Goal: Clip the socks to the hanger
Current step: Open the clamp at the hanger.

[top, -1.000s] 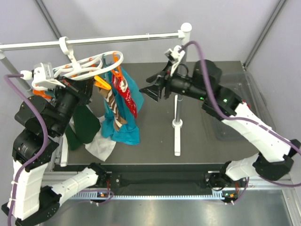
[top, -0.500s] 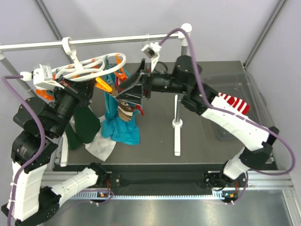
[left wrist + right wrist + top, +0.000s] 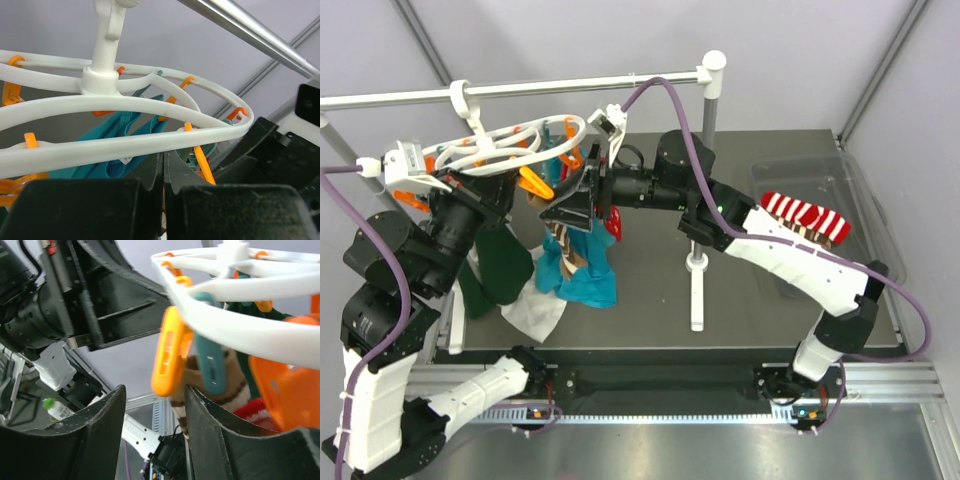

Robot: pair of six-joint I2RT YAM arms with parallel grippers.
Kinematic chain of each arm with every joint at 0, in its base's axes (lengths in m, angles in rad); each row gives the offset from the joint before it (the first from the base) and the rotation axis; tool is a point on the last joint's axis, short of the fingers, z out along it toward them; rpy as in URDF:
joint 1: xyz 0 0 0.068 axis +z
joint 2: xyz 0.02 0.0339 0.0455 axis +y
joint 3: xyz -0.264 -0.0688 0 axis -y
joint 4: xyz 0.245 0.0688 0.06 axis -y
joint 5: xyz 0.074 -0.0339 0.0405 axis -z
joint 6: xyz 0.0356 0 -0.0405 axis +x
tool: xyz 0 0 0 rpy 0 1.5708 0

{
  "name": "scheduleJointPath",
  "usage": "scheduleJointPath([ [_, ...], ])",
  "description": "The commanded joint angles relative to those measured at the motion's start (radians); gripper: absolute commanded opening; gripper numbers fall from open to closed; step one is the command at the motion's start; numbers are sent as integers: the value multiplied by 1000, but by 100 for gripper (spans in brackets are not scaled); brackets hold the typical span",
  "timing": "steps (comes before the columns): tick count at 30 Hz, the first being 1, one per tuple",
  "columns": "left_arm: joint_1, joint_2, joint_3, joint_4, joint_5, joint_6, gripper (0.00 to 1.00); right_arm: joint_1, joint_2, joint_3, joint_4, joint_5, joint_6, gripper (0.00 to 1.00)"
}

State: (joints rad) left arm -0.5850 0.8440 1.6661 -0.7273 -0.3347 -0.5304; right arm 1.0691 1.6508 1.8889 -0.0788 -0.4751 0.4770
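Right gripper [image 3: 154,410] is standing part open, an orange peg [image 3: 170,352] on the hanger [image 3: 235,290] at its mouth. Left gripper [image 3: 163,167] is sitting pinched closed.

The right gripper [image 3: 560,200] hid the tops of the socks [image 3: 566,250]. The hanger [image 3: 240,287] ran off the right wrist view's edge, blurred.

- White oval ring hanger [image 3: 60,107]: moulded plastic, smooth, slight gloss.
- Orange clothespin [image 3: 170,352] and teal clothespin [image 3: 210,365]: smooth plastic, satin sheen.
- Brown sock with cream stripes [image 3: 227,390]: ribbed knit cloth, matt.
- Red sock with white stripes [image 3: 807,218], by the table's right edge: soft knit cloth, matt.
- Long rail [image 3: 250,32]: brushed metal, dull shine.
- Dark table [image 3: 640,290]: matt, even surface.
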Motion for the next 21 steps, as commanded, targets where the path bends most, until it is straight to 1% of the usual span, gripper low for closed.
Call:
scheduleJointPath([
  [1, 1, -8, 1, -1, -23, -16, 0, 51, -54, 70, -19, 108, -129, 51],
  [3, 1, -6, 1, 0, -24, -16, 0, 58, -57, 78, -50, 157, -149, 53],
  [8, 1, -6, -2, 15, -12, -19, 0, 61, -60, 84, -61, 182, -181, 56],
  [12, 1, 0, 4, 19, -1, -25, 0, 60, -20, 140, -91, 194, -195, 54],
  [14, 1, 0, 4, 22, 6, -28, 0, 60, -8, 160, -108, 197, -201, 52],
  [21, 1, 6, 11, 17, 14, -42, 0, 60, 18, 167, -93, 198, -201, 47],
])
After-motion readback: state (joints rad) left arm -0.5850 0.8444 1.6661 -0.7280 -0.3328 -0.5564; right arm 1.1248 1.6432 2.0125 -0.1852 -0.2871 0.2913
